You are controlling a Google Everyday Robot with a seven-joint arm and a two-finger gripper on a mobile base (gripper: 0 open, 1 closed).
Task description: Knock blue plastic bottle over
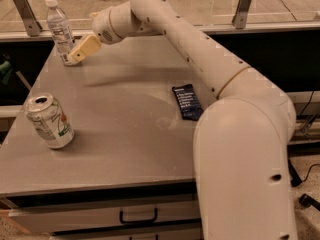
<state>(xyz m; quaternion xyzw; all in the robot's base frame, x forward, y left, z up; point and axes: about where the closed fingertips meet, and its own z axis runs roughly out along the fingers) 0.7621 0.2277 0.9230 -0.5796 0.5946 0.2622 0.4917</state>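
The blue plastic bottle (59, 29), clear with a white cap and a pale label, stands upright at the far left corner of the grey table (125, 134). My gripper (80, 51), with tan fingers, reaches in from the right at the end of the white arm (210, 79). Its tip is at the lower part of the bottle, touching or nearly touching its right side.
A silver-green soda can (49, 121) stands upright near the table's front left. A flat dark blue packet (187, 101) lies right of the middle. A glass railing with metal posts (243, 5) runs behind the table. A drawer with a black handle (137, 216) is below the front edge.
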